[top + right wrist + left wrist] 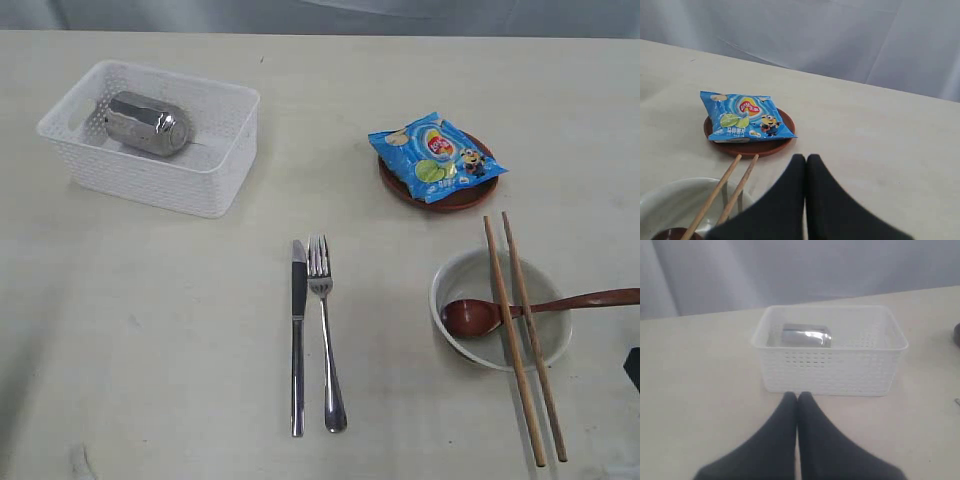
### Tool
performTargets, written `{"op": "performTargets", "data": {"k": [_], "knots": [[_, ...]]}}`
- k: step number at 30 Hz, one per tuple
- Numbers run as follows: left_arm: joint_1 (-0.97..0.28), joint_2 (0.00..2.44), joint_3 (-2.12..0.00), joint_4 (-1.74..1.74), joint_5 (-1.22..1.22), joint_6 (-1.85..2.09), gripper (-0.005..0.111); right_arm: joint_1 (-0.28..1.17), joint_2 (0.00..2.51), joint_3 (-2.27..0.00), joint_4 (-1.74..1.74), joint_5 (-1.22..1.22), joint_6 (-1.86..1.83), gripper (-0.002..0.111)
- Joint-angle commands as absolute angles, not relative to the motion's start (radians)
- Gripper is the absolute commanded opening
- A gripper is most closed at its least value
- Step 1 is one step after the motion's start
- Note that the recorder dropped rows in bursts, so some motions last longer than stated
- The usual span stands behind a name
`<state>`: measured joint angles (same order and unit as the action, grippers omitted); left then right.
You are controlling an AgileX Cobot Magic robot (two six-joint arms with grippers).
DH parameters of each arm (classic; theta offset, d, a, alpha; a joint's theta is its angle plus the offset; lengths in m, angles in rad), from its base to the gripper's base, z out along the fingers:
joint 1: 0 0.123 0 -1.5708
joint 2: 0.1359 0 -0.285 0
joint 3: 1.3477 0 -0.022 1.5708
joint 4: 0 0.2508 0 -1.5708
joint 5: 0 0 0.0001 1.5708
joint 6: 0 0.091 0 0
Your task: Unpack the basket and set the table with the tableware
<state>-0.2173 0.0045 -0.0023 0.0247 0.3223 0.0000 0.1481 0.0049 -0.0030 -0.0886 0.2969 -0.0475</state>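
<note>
The white lattice basket (210, 165) stands at the far left of the table (150, 320) with the steel cup (148, 123) lying on its side inside. Knife (298, 330) and fork (325, 330) lie side by side mid-table. The off-white bowl (455, 280) holds the dark red spoon (475, 315), with the chopsticks (520, 340) laid across it. The reddish plate (400, 185) carries the blue chip bag (435, 157). My left gripper (798, 396) is shut and empty, short of the basket (830, 370) and cup (806, 336). My right gripper (806, 157) is shut and empty beside the plate (752, 147) and chopsticks (735, 190).
A pale curtain backs the table's far edge. Bare tabletop lies between the basket and the cutlery and along the near left. The right arm shows only as a dark corner (632, 368) at the right edge of the exterior view.
</note>
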Motion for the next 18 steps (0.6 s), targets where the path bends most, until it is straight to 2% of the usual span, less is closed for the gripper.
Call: {"op": "performTargets", "data": {"k": [1, 6, 9, 11, 15, 18], "knots": [[-0.222, 0.0, 0.0, 0.046, 0.284, -0.007, 0.0, 0.143, 0.0, 0.0, -0.088, 0.298, -0.046, 0.0], [-0.222, 0.0, 0.0, -0.259, -0.016, -0.167, 0.0, 0.143, 0.0, 0.0, -0.088, 0.298, -0.046, 0.0], [-0.222, 0.0, 0.0, -0.321, -0.304, -0.236, 0.0, 0.143, 0.0, 0.0, -0.088, 0.298, -0.041, 0.0], [-0.222, 0.0, 0.0, -0.317, -0.401, -0.331, 0.0, 0.143, 0.0, 0.0, -0.088, 0.298, -0.039, 0.0], [-0.222, 0.0, -0.089, -0.315, -0.238, -0.376, 0.0, 0.143, 0.0, 0.0, -0.088, 0.298, -0.039, 0.0], [-0.222, 0.098, -0.204, -0.315, -0.075, -0.355, 0.0, 0.143, 0.0, 0.0, -0.088, 0.298, -0.039, 0.0]]}}
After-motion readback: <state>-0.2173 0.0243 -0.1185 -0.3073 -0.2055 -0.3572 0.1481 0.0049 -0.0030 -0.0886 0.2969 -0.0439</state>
